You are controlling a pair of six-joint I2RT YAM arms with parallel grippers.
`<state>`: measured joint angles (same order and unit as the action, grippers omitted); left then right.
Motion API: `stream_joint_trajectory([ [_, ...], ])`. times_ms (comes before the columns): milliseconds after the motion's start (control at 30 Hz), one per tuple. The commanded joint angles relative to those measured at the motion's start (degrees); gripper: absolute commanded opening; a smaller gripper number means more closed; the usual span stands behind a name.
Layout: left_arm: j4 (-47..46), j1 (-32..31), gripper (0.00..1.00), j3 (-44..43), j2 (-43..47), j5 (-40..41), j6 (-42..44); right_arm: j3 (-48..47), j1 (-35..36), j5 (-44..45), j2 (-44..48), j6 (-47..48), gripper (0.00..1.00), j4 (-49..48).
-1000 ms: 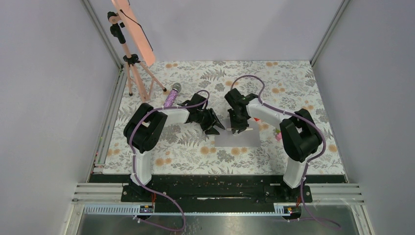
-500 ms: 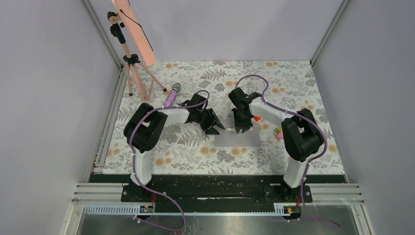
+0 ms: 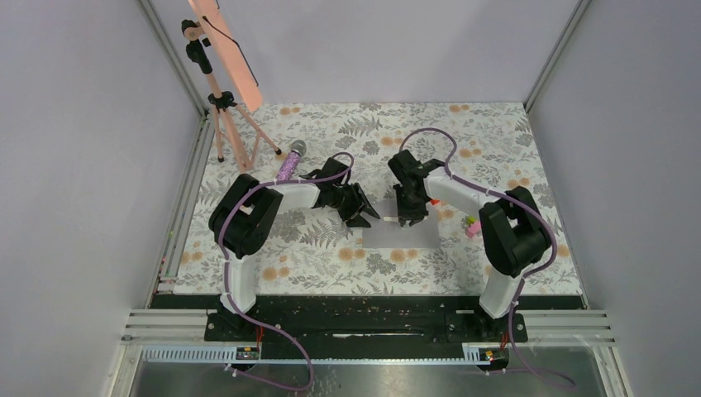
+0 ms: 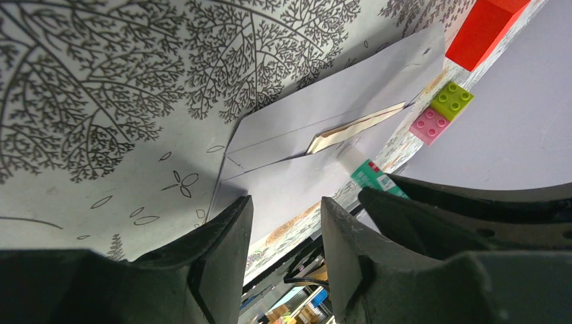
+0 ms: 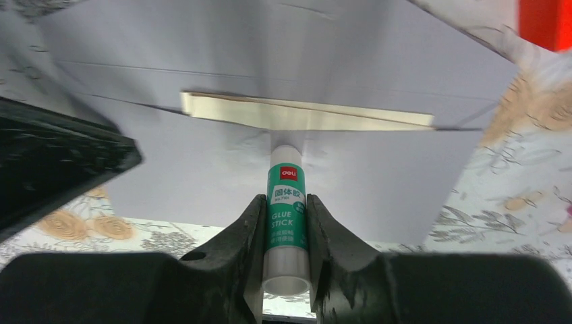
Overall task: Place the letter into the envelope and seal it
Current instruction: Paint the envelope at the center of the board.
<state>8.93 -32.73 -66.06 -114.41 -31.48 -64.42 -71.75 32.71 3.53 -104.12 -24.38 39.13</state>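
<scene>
Robot lab cell: plain grey enclosure walls (image 3: pixel 74 165), aluminium frame rails (image 3: pixel 165 324) along bottom, tripod (image 3: pixel 221 103) upper left, floral-print desk (image 3: pixel 496 136).

letter (image 5: pixel 307 113): mostly hidden inside envelope (image 5: pixel 270 40), edge showing | red block (image 5: pixel 545 21): cut off by frame edge

2 arms, same build. Left arm (image 3: pixel 244 219): white tube links, big black rounded joint housings. Right arm (image 3: pixel 512 236): same white and black. Purple cable (image 3: pixel 426 130) goes along each arm in loose loops, fixed with small ties. Both bases black, on black base plate (image 3: pixel 364 327). Left claw (image 3: pixel 361 217) and right claw (image 3: pixel 409 217): matte black plastic, 2 thick fingers (image 4: pixel 222 243) each, inner faces curved, tips narrower, edges a little rough.
</scene>
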Motion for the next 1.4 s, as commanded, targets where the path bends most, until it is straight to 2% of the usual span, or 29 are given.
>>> stream_joint_trajectory([
  [0,3.97,-0.05,0.44,1.35,-2.41,3.01,1.32,5.27,-2.20,4.97,1.85,1.50,0.00,2.89],
  [133,3.66,-0.03,0.44,1.60,-2.36,3.08,1.23,4.56,-1.98,2.54,1.14,0.48,0.00,2.81],
  [400,3.64,-0.05,0.44,2.00,-2.09,3.14,1.10,-7.18,3.69,-1.00,-4.95,-1.41,0.00,3.90],
  [500,3.60,-0.05,0.44,2.14,-1.96,3.19,1.05,-8.44,4.07,-1.07,-5.55,-1.46,0.00,3.92],
  [600,3.64,-0.05,0.44,1.98,-2.23,3.17,1.05,-6.80,3.51,2.21,-4.97,-0.40,0.00,4.55],
  [833,3.12,-0.05,0.44,2.10,-2.52,2.84,0.88,4.04,-3.40,3.38,1.13,0.43,0.00,2.84],
  [967,3.06,-0.04,0.44,2.11,-2.40,2.76,1.04,5.63,-4.16,4.24,2.15,0.76,0.00,2.88],
  [1100,3.10,-0.05,0.44,2.18,-2.25,2.80,1.01,2.35,-2.98,-0.32,0.21,-0.49,0.00,2.35],
  [1367,3.76,-0.05,0.44,1.86,-1.98,3.06,1.05,-8.15,3.97,-1.45,-5.61,-1.14,0.00,4.14],
])
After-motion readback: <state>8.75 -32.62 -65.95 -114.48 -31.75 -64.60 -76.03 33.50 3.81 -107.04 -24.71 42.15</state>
